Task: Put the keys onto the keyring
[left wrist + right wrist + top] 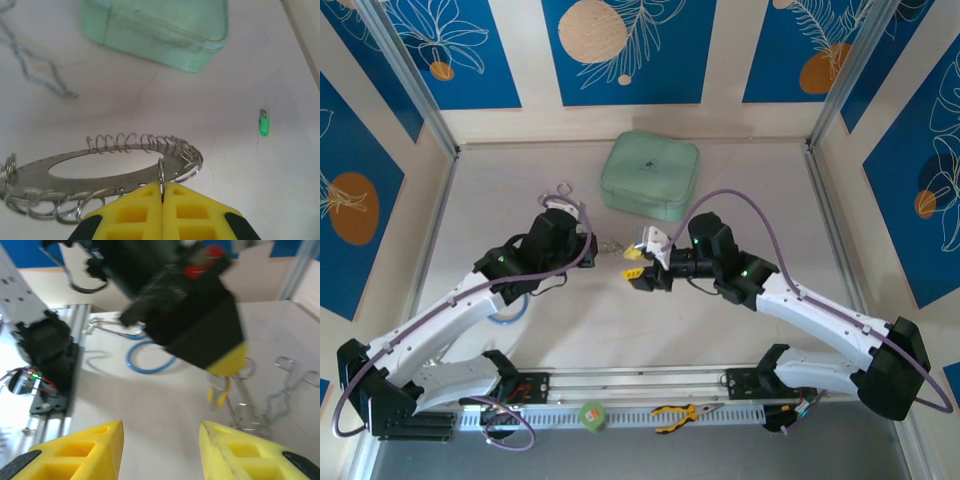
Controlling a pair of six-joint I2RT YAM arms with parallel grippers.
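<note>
The keyring is a flat silver ring fringed with small wire loops, held level well above the table. My left gripper is shut on one of those loops at the ring's near edge. The green-headed key lies alone on the table to the right of the ring. In the right wrist view a small yellow piece, blurred, hangs among the loops under the left gripper's yellow finger; it looks like the yellow-headed key. My right gripper is open with nothing between its fingers, facing the left gripper closely at mid-table.
A mint-green zip case lies behind both grippers. A blue ring and silver forceps lie near the left arm. A bent wire piece lies left of the case. Yellow-handled pliers rest on the front rail.
</note>
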